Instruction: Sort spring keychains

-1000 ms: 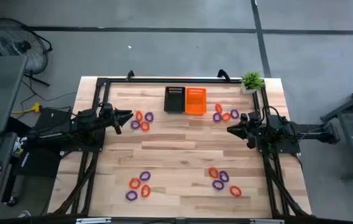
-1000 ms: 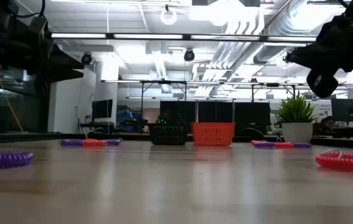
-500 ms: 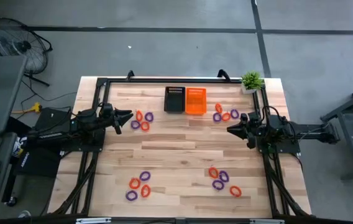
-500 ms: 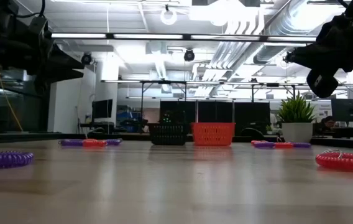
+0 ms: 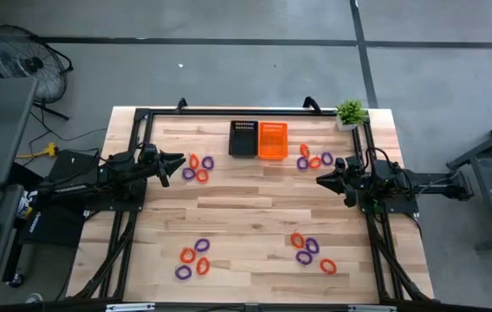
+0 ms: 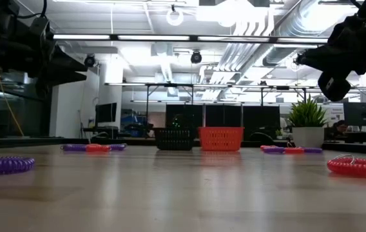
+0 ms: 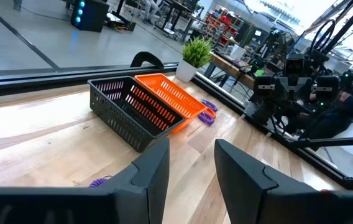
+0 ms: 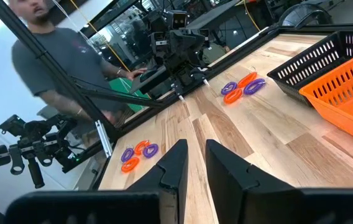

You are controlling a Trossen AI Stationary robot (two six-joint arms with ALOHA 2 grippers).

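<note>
Orange and purple spring keychains lie flat on the wooden table in several small clusters: far left (image 5: 198, 167), far right (image 5: 315, 160), near left (image 5: 192, 257) and near right (image 5: 311, 251). A black basket (image 5: 243, 139) and an orange basket (image 5: 272, 140) stand side by side at the far edge. My left gripper (image 5: 179, 161) hovers open above the table, just left of the far-left cluster, pointing right. My right gripper (image 5: 319, 180) hovers open by a narrow gap, near the far-right cluster, pointing left. In the wrist views both grippers (image 7: 192, 152) (image 8: 196, 149) are empty.
A small potted plant (image 5: 351, 113) stands at the far right corner. A black frame rail (image 5: 246, 110) runs along the table's far edge and sides. Bare wood (image 5: 250, 204) lies between the four clusters. A person (image 8: 52, 56) shows beyond the table's left side.
Both arms have kept still and the keychains lie where they were. A person's hand at the desk beyond the table's left edge has drawn back out of the high view.
</note>
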